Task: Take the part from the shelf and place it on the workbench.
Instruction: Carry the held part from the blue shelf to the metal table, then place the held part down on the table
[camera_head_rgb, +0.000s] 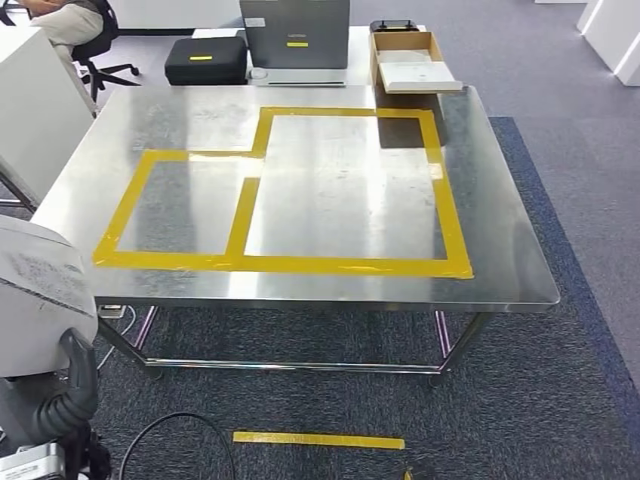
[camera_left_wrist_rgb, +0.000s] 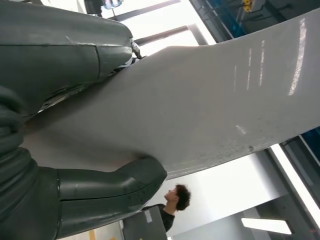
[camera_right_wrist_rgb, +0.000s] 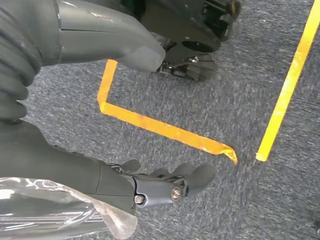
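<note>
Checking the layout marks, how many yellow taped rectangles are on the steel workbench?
2: a smaller rectangle on the workbench's left side, and a larger rectangle adjoining it on the right.

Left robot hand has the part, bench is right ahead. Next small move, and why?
Probably swing the left robot hand forward to bring the part over the workbench. It grips the part off the near-left corner, short of the yellow tape outline.

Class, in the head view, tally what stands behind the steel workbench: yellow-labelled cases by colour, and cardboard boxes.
Black case: 1
Grey case: 1
Cardboard box: 1
Total: 3
</note>
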